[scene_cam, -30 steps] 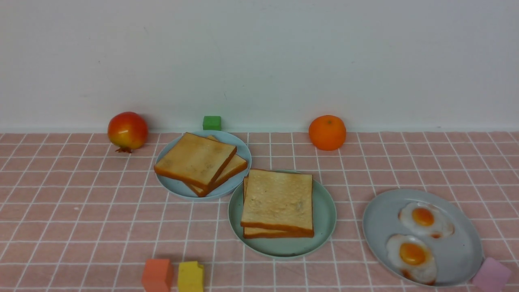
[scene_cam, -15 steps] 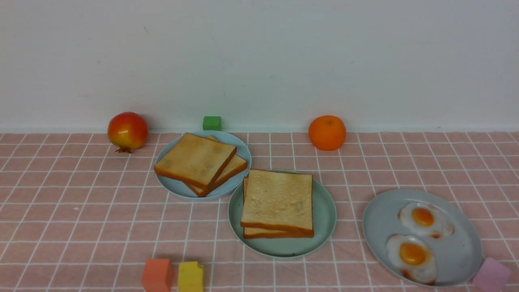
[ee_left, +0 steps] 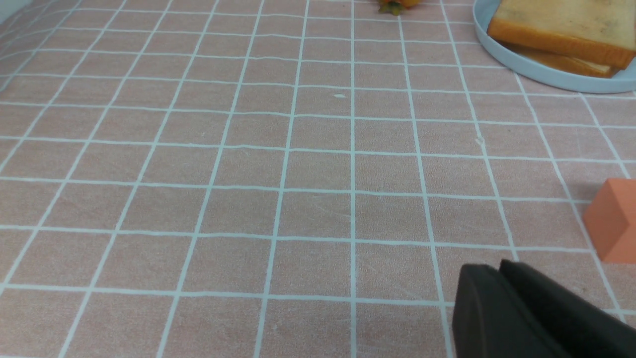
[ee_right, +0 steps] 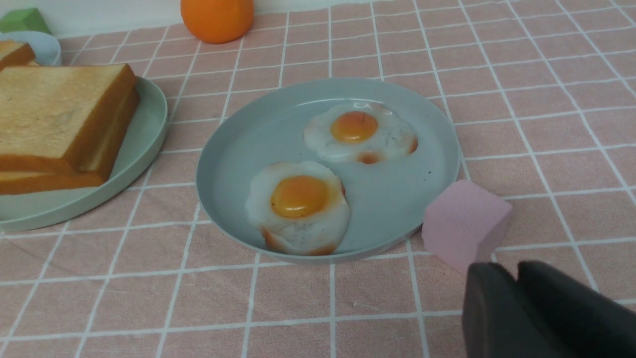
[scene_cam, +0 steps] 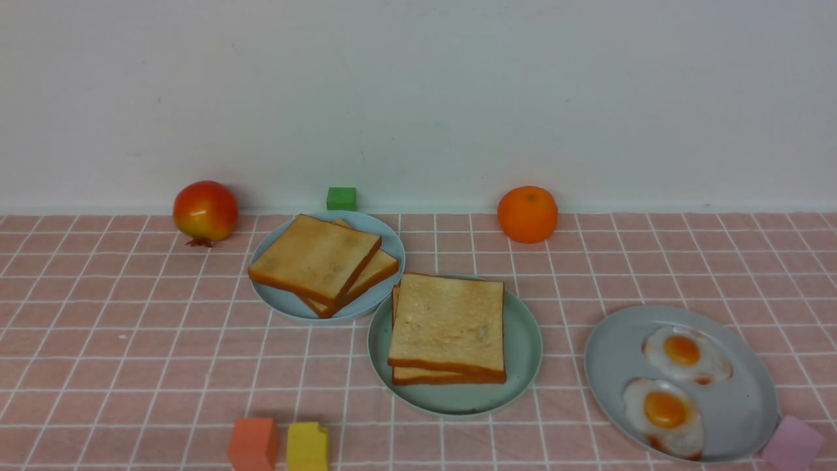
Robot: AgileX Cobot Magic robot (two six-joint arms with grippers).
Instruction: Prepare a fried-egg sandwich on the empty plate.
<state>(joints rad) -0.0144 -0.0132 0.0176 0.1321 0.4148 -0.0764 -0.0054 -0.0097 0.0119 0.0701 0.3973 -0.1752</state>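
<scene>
Two stacked toast slices sit squarely on the mint-green plate, any egg between them hidden, while two fried eggs lie on the grey plate, and the left jaws and right jaws, pinched together on nothing, hang low over the bench, probably to leave the stack undisturbed.

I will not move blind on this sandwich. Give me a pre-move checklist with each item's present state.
1. Two toast slices stacked on the mint-green plate: ok.
2. Egg between those slices: cannot tell; none shows at the edges.
3. Spare fried eggs within reach: ok, two lie on the grey plate.
4. Left gripper free: ok, jaws together, nothing held.
5. Right gripper free: ok, jaws together, nothing held.
6. Right gripper's path to the eggs: not ok, the pink block sits just ahead of it, beside the grey plate's rim.
</scene>
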